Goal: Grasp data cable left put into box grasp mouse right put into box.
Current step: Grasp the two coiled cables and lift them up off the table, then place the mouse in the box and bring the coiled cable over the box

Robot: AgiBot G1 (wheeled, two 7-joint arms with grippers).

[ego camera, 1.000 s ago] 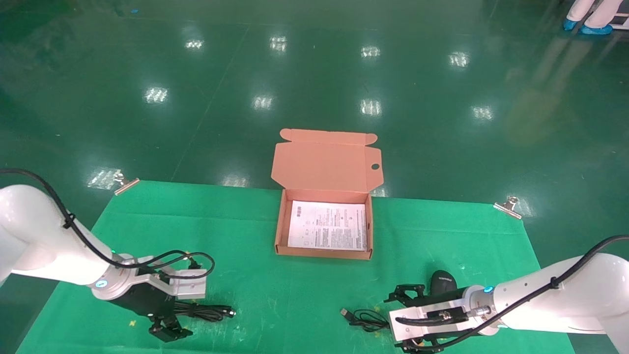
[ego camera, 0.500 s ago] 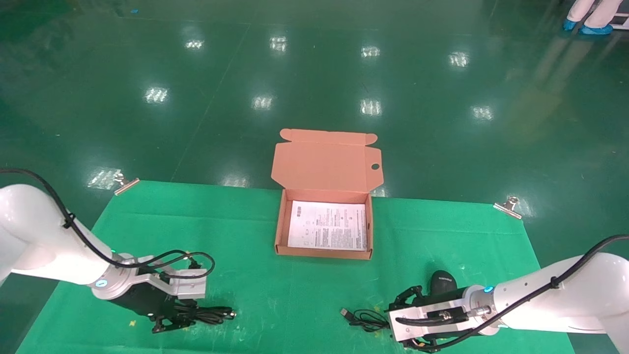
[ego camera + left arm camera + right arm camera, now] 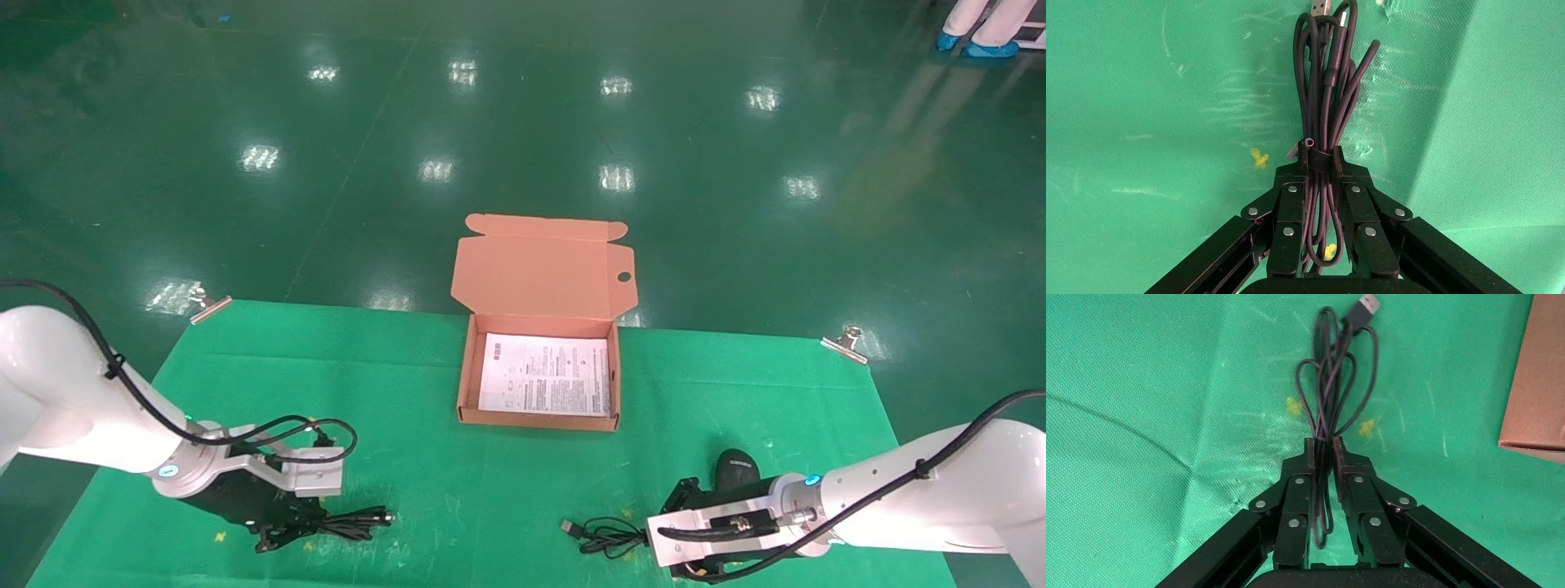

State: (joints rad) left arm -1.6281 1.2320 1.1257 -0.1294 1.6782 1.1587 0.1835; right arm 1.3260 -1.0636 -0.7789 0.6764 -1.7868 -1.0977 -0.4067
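Note:
The data cable (image 3: 353, 520) is a tied black bundle lying on the green cloth at the front left. My left gripper (image 3: 282, 532) is shut on it at its tie, as the left wrist view shows: gripper (image 3: 1319, 160), cable (image 3: 1326, 79). The black mouse (image 3: 738, 468) lies at the front right, partly hidden behind my right wrist. My right gripper (image 3: 655, 541) is shut on the mouse's thin cord (image 3: 606, 536), not on the mouse body; the right wrist view shows the gripper (image 3: 1323, 454) and the cord (image 3: 1333, 386). The salmon box (image 3: 466, 384) stands open in the middle.
A white leaflet (image 3: 546, 376) lies in the box; its lid (image 3: 539, 269) stands up behind, past the table's far edge. Metal clips (image 3: 211, 304) (image 3: 846, 339) hold the cloth at the far corners. A box corner (image 3: 1535, 386) shows in the right wrist view.
Both grippers closed from wide open: the left onto the data cable bundle, the right onto the mouse's cord. The cord's plug end shifted slightly.

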